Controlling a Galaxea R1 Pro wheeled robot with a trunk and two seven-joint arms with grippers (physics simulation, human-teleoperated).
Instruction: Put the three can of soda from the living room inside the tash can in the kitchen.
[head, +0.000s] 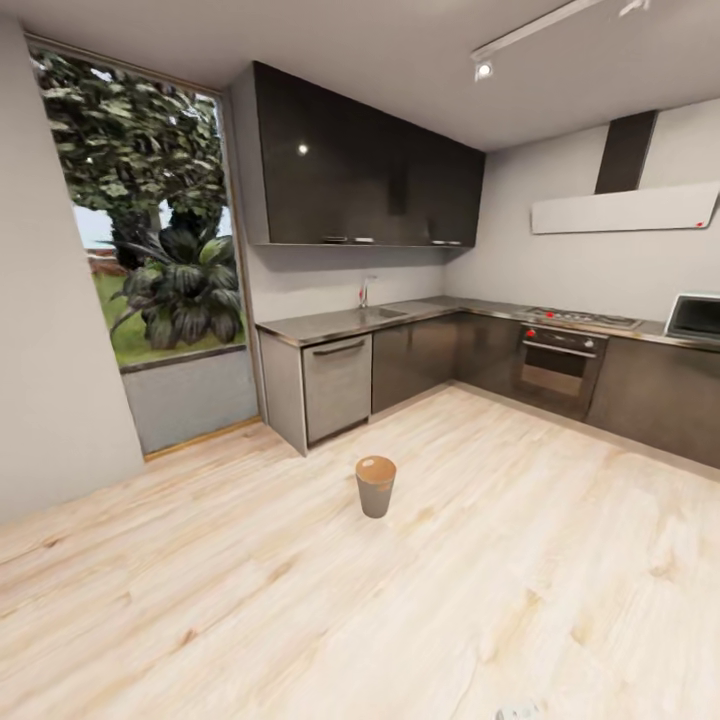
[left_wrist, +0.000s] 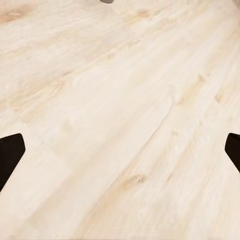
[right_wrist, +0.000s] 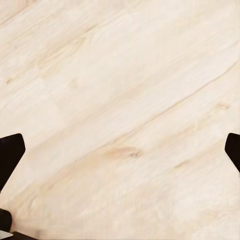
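The tash can (head: 376, 485), round, tapered, grey with a tan inside, stood alone on the pale wood plank floor (head: 250, 600), well apart from the dark glossy cabinets (head: 420, 360). The left gripper (left_wrist: 120, 150) and right gripper (right_wrist: 120, 150) both hung spread wide over bare planks, pinching nothing.

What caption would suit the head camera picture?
A small grey bin stands alone on the pale wood floor of a dark-cabinet kitchen.

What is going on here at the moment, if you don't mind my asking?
The robot is in the kitchen, facing a small bin that stands upright on the wood floor in front of the dark cabinets. Nothing is being handled: the left gripper and right gripper both hang open over bare floor, holding nothing.
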